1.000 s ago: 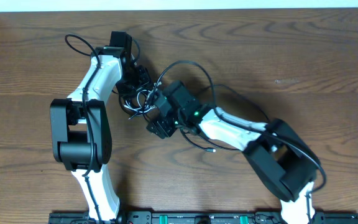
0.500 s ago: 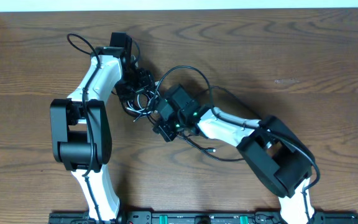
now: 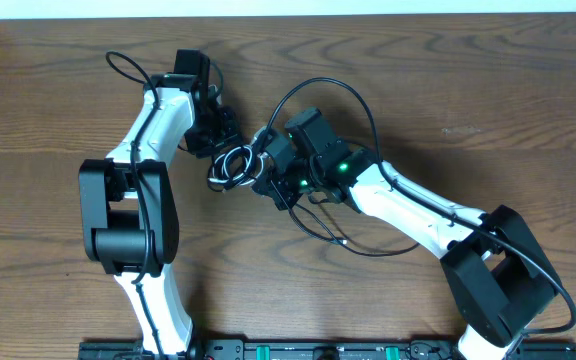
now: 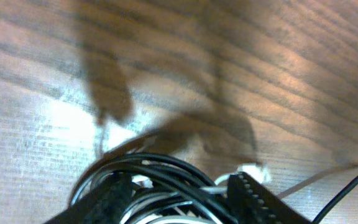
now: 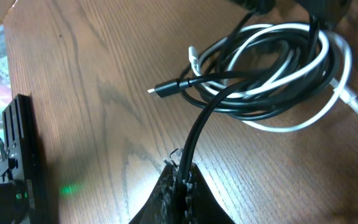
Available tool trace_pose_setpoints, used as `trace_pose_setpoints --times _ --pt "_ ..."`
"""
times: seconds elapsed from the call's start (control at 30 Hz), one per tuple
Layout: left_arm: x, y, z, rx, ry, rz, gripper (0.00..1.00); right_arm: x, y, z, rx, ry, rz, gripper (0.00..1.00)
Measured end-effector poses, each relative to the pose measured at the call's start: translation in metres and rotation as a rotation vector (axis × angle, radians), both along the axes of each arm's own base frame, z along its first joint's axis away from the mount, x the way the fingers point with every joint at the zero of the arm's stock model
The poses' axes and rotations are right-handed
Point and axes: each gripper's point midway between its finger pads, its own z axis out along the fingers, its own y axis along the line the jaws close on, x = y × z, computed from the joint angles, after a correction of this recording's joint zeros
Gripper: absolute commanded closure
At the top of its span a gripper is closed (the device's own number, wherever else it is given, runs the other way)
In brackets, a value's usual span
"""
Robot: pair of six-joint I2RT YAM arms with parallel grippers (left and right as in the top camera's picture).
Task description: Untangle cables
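Observation:
The cables lie in a tangled coil of black and white cords between my two grippers. My left gripper is at the coil's far edge. In the left wrist view its fingers are closing in on the black and white strands from both sides. My right gripper is shut on one black cable that runs up into the coil. A black plug end sticks out to the left and a white cable loops round the outside. Another black loop arcs over the right arm.
The wooden table's far edge runs along the top. A black rail lies along the front edge. The left arm's own thick wire loops out at the upper left. A loose cable end trails below the right forearm.
My right gripper shut on a black cable and moved up the table, its elbow swinging out right. The coil tightened into a rounder bundle. My left jaws narrowed around the coil.

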Motion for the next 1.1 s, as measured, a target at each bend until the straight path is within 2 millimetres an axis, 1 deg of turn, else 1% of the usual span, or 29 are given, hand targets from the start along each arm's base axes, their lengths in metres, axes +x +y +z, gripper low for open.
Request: trace_pose_setpoints --times 0.03,0.1,0.17,0.27,0.3,0.33,0.37,0.47,0.57,0.63,0.7,0.83,0.93,0.97,1.0,1.03,1.1 --pt "0.002 0.000 0.000 -0.002 -0.007 0.008 0.70 -0.001 -0.001 -0.001 -0.004 0.004 0.000 0.99" --pt "0.004 -0.001 0.000 -0.005 -0.014 0.010 0.77 -0.003 -0.002 -0.003 -0.014 0.015 0.000 0.99" --pt "0.003 -0.001 -0.001 -0.009 -0.014 0.010 0.78 -0.005 -0.004 -0.005 -0.023 0.020 0.005 0.99" --pt "-0.001 -0.002 -0.004 -0.016 0.000 0.010 0.78 -0.010 -0.011 -0.013 -0.068 0.031 0.018 0.99" --pt "-0.002 -0.002 -0.005 -0.015 0.004 0.011 0.81 -0.011 -0.014 -0.015 -0.083 0.033 0.018 0.99" --pt "-0.003 -0.002 -0.005 -0.012 0.007 0.013 0.89 -0.012 -0.017 -0.019 -0.106 0.036 0.019 0.99" --pt "-0.003 -0.001 -0.006 -0.008 0.009 0.017 0.92 -0.014 -0.022 -0.023 -0.130 0.041 0.017 0.99" --pt "-0.007 0.002 -0.005 0.002 0.022 0.018 0.93 -0.019 -0.035 -0.033 -0.200 0.065 0.017 0.99" --pt "-0.007 0.010 -0.002 0.000 0.030 0.069 0.92 -0.021 -0.051 -0.042 -0.265 0.084 0.009 0.99" --pt "-0.005 0.019 0.006 -0.006 0.022 0.126 0.93 -0.018 -0.063 -0.047 -0.305 0.090 -0.009 0.99" --pt "-0.002 0.029 0.017 -0.013 0.002 0.185 0.93 -0.013 -0.072 -0.050 -0.331 0.090 -0.030 0.99" --pt "0.001 0.048 0.047 -0.026 -0.054 0.275 0.93 0.005 -0.094 -0.053 -0.366 0.085 -0.094 0.99" --pt "0.001 0.060 0.062 -0.037 -0.074 0.343 0.93 0.017 -0.108 -0.054 -0.374 0.083 -0.135 0.99" --pt "0.000 0.064 0.065 -0.039 -0.072 0.367 0.75 0.019 -0.110 -0.054 -0.374 0.082 -0.138 0.99" --pt "-0.003 0.071 0.066 -0.043 -0.060 0.408 0.62 0.024 -0.117 -0.054 -0.377 0.077 -0.150 0.99" --pt "-0.005 0.076 0.066 -0.043 -0.050 0.432 0.54 0.025 -0.118 -0.054 -0.378 0.074 -0.150 0.99" --pt "-0.008 0.080 0.065 -0.036 -0.033 0.459 0.42 0.026 -0.120 -0.055 -0.385 0.069 -0.148 0.99"
